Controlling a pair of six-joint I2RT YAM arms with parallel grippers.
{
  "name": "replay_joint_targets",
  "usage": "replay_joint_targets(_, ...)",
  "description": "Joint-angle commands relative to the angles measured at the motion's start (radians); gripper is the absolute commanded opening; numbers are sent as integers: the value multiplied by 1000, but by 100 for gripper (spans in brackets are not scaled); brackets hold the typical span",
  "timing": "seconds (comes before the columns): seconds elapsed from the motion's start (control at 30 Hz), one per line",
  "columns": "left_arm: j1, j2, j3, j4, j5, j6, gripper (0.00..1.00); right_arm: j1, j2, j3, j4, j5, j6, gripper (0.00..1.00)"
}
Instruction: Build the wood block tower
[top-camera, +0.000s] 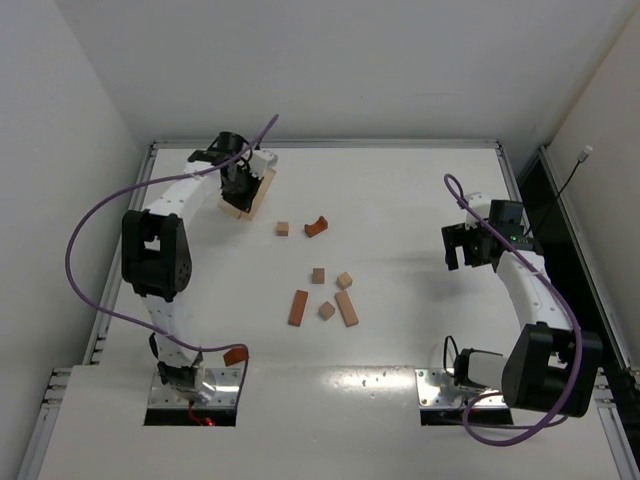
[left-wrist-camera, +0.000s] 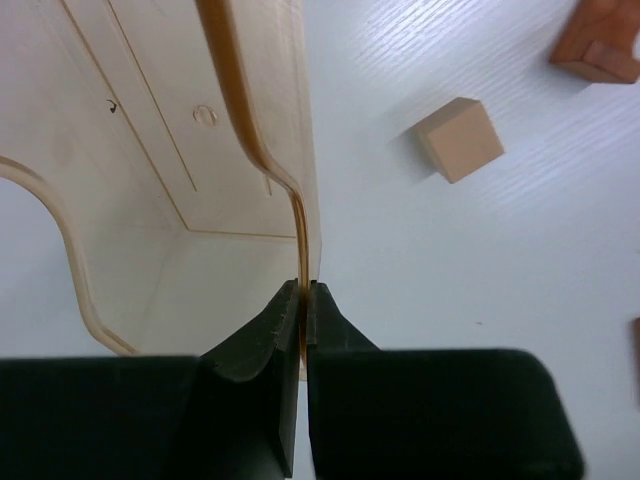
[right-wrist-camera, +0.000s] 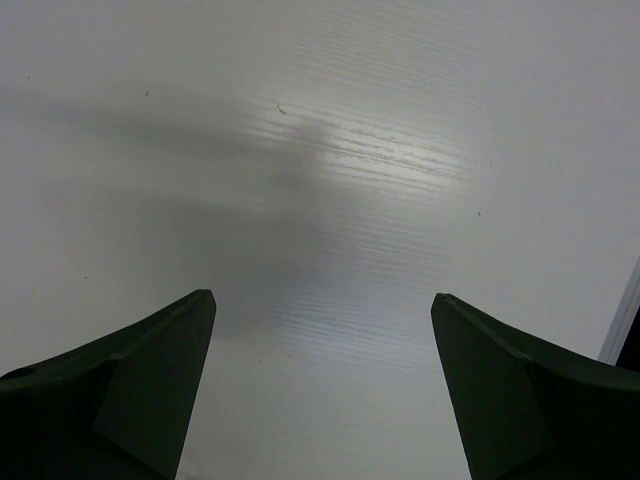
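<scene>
Several small wooden blocks lie loose on the white table: a tan cube (top-camera: 283, 229), a reddish arch piece (top-camera: 316, 226), two tan cubes (top-camera: 318, 275) (top-camera: 344, 280), a reddish bar (top-camera: 298, 307), a small cube (top-camera: 326, 311) and a tan bar (top-camera: 346, 308). My left gripper (top-camera: 238, 190) is shut on the thin wall of a pale wooden tray-like piece (left-wrist-camera: 170, 150) at the far left. The left wrist view shows its gripper (left-wrist-camera: 303, 290) pinching that wall, with the tan cube (left-wrist-camera: 460, 138) and the arch piece (left-wrist-camera: 598, 45) beyond. My right gripper (top-camera: 462, 250) is open and empty over bare table (right-wrist-camera: 325, 300).
The pale tray-like piece (top-camera: 250, 195) is held by my left gripper at the far left. A reddish block (top-camera: 236, 355) lies by the left arm's base. The table's raised rim (top-camera: 330, 144) runs along the back, white walls beyond.
</scene>
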Motion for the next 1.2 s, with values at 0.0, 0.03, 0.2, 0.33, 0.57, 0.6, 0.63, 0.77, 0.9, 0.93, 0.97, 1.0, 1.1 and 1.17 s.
replay_joint_targets(0.0, -63, -13, 42, 4, -191, 102, 0, 5, -1, 38, 31, 3, -4, 86)
replay_joint_targets(0.03, -92, 12, 53, 4, -229, 126, 0, 5, -1, 38, 31, 3, -4, 86)
replay_joint_targets(0.2, -167, 118, 120, -29, -298, 152, 0, 5, -1, 38, 31, 3, -4, 86)
replay_joint_targets(0.33, -230, 196, 198, -54, -308, 175, 0, -4, -1, 38, 31, 3, -4, 86)
replay_joint_targets(0.57, -287, 306, 285, -104, -260, 220, 0, -4, -1, 38, 31, 3, -14, 86)
replay_joint_targets(0.6, -287, 306, 285, -123, -245, 220, 0, -4, -1, 38, 31, 12, -14, 86)
replay_joint_targets(0.63, -309, 306, 285, -123, -230, 234, 0, -4, -10, 38, 31, 13, -14, 86)
replay_joint_targets(0.77, -372, 255, 190, -137, -188, 275, 0, -4, -10, 29, 31, 13, -14, 86)
replay_joint_targets(0.9, -432, 167, 73, -127, -135, 295, 0, -4, -19, 29, 31, 3, -14, 86)
replay_joint_targets(0.93, -452, 150, 32, -127, -121, 295, 0, -4, -19, 29, 31, 3, -14, 86)
replay_joint_targets(0.97, -461, 130, 7, -127, -90, 295, 0, -4, -19, 29, 31, 3, -14, 86)
replay_joint_targets(1.0, -483, 92, -39, -140, -79, 295, 0, -4, -29, 29, 31, 3, -14, 86)
replay_joint_targets(1.1, -518, 20, -100, -154, -59, 295, 0, -4, -29, 20, 31, -7, -23, 86)
replay_joint_targets(1.17, -544, -20, -162, -154, -32, 284, 0, -4, -29, 20, 31, -7, -23, 86)
